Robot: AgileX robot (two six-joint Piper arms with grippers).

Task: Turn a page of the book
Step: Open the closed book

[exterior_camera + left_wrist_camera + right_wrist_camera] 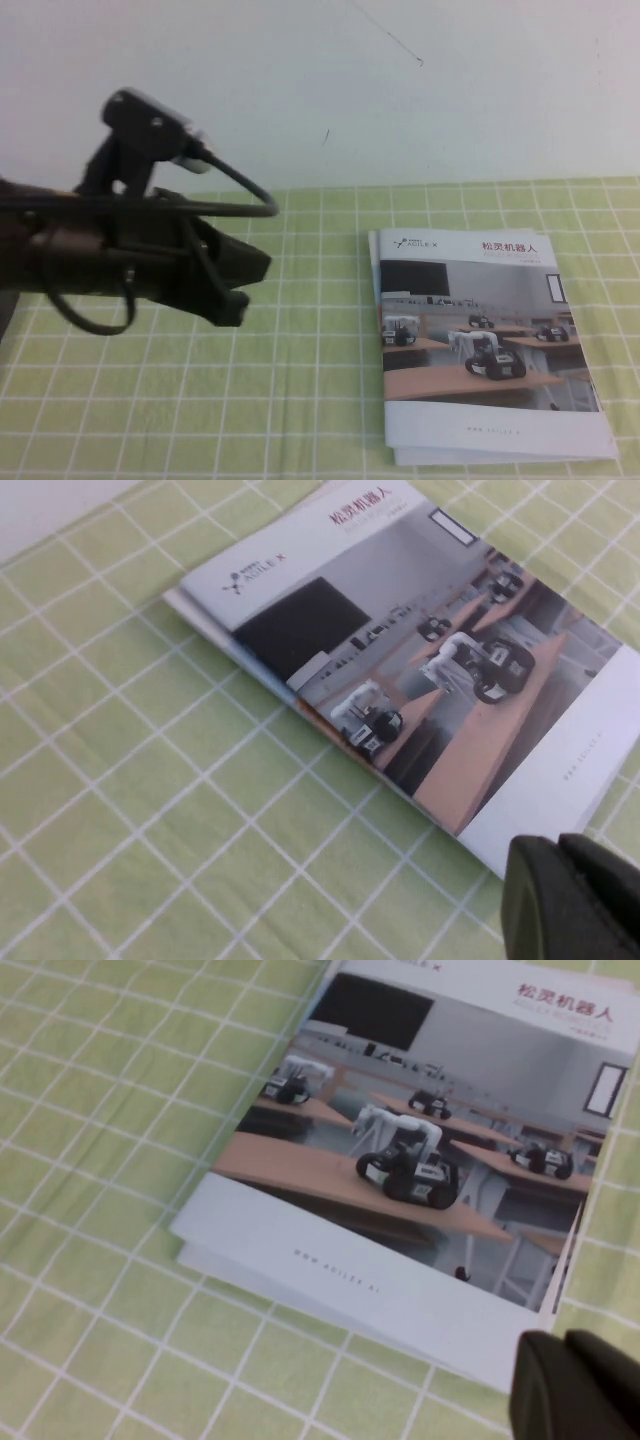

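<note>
The book (pixel 480 340) lies closed and flat on the right part of the table, its spine toward the middle. Its page, the front cover leaf (pixel 455 430) with the photo of robots on desks and a red title, faces up. My left gripper (pixel 243 287) hangs above the cloth to the left of the book, apart from it, fingers together and empty. The left wrist view has the book (pixel 400 670) ahead of the left gripper (pixel 560 855). My right gripper (pixel 565 1345), out of the high view, is shut and empty by the book's (pixel 420 1160) near open-edge corner.
A green checked cloth (pixel 300 400) covers the table. A white wall (pixel 400 90) rises behind the table's far edge. A black cable (pixel 245 185) loops over my left arm. The book's near edge lies close to the table's front.
</note>
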